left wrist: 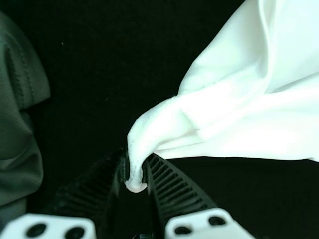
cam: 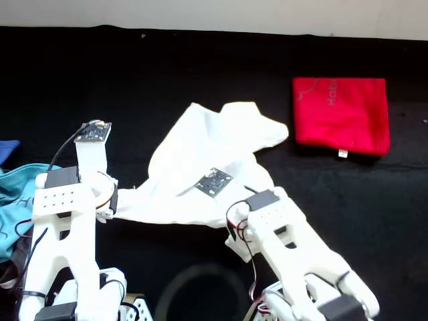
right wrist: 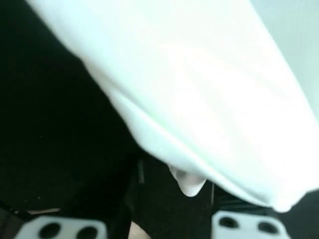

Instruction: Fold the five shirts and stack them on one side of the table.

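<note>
Diagonally: white shirt [cam: 207,167], near-left to far-right.

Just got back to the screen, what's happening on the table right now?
The left gripper is shut on a corner of the white shirt, which lies rumpled mid-table. The right gripper sits at its near edge, grip unclear. A red shirt lies folded on the right side; teal cloth waits at the left edge.

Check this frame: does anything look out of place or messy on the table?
Nothing is damaged or spilled. The white shirt lies rumpled and lopsided in the middle, a bit of its edge pinched in the left gripper. The red shirt sits neatly folded; a teal shirt is bunched up at the far left.
</note>
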